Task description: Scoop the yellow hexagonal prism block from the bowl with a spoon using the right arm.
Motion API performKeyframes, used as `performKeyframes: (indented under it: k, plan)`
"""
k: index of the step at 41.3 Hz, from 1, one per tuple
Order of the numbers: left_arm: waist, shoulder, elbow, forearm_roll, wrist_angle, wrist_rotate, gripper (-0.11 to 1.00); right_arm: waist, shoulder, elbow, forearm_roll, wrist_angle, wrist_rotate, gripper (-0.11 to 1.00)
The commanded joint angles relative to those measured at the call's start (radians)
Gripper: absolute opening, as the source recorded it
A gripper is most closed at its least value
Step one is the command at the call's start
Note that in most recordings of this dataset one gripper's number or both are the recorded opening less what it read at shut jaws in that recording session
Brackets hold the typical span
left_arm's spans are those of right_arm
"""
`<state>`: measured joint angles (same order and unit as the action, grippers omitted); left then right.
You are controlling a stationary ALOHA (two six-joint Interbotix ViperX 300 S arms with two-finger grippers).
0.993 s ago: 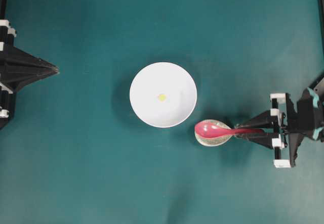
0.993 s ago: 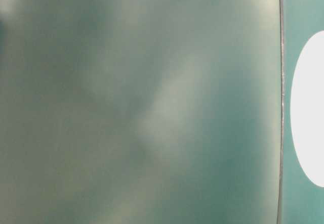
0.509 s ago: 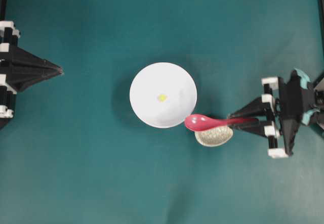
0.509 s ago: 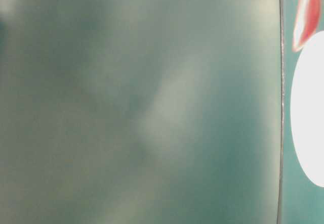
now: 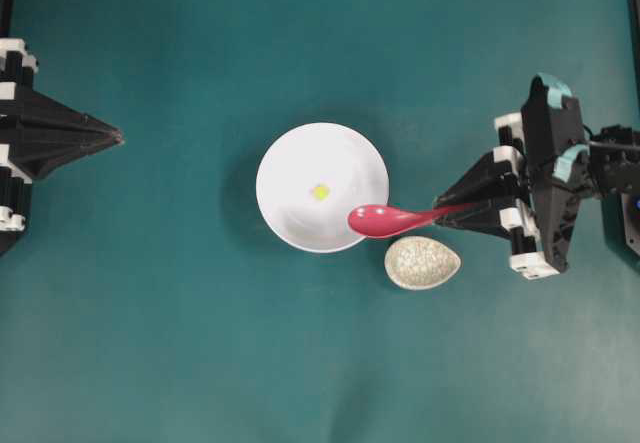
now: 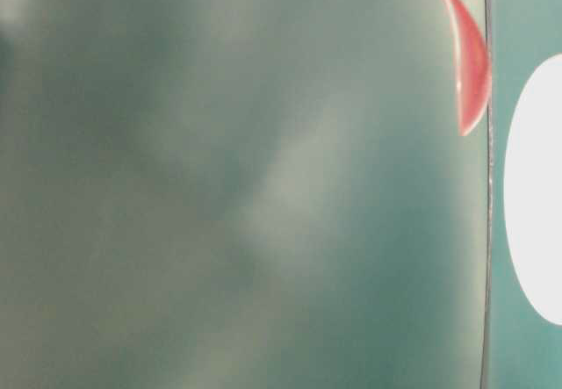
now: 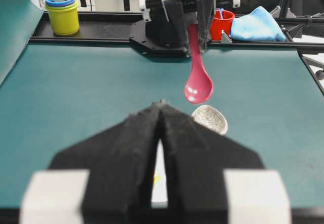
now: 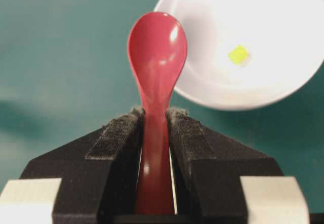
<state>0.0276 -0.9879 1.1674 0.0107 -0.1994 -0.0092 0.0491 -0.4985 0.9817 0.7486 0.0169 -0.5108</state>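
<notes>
Right gripper clamped on spoon handle, spoon axis pointing left, head over bowl right rim. Yellow block mid-bowl, further left. Left gripper closed, empty, farther off.

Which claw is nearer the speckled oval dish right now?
Right. The right claw, holding the spoon, sits just up and right of the dish; the left claw is far across the table, beyond the bowl.
</notes>
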Motion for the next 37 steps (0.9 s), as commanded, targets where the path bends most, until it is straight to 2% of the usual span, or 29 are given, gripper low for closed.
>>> performKeyframes:
  k: [1,21,37]
  plan:
    - [0.003,0.005,-0.014,0.003,-0.006,-0.005,0.00,-0.020,-0.005,-0.034,-0.017,0.012,-0.003,0.22]
    - [0.003,0.005,-0.014,0.003,0.011,-0.006,0.00,-0.107,0.021,-0.089,-0.067,0.153,-0.002,0.22]
    - [0.003,0.003,-0.015,0.003,0.011,-0.006,0.00,-0.123,0.104,-0.176,-0.147,0.262,0.000,0.22]
